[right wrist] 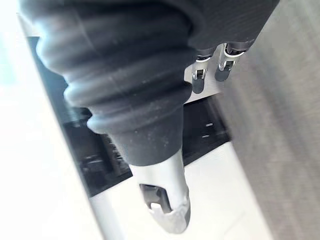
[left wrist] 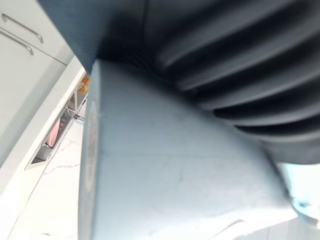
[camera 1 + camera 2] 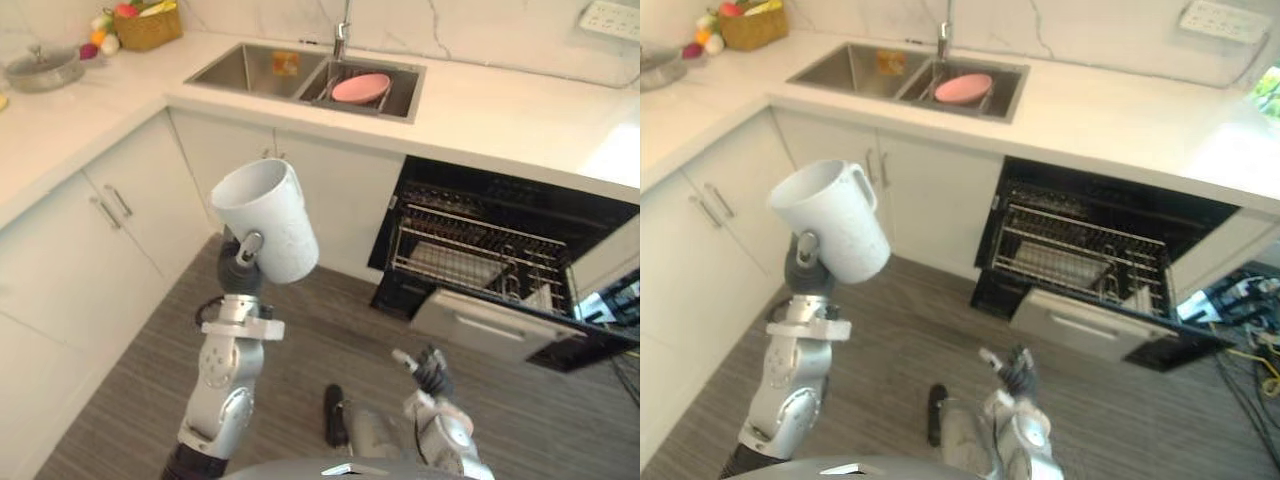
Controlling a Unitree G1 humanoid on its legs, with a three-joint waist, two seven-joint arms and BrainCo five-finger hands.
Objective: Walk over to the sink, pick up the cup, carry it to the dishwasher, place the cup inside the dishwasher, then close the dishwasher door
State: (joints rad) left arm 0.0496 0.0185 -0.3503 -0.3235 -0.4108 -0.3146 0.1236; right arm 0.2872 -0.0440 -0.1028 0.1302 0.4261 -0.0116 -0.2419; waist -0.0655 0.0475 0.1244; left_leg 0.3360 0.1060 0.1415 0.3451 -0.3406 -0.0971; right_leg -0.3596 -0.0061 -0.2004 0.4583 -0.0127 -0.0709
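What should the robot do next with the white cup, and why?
I would probably swing the cup toward the robot's right, to the open dishwasher. The left hand holds the cup up high before the white cabinets, while the dishwasher door is down and its rack shows. The right hand hangs low, open.

I am holding my left forearm upright, my left hand (image 3: 243,265) clasping the cup (image 3: 268,218) from below. My right hand (image 3: 430,372) is hanging low, fingers (image 1: 197,80) loose, carrying nothing.
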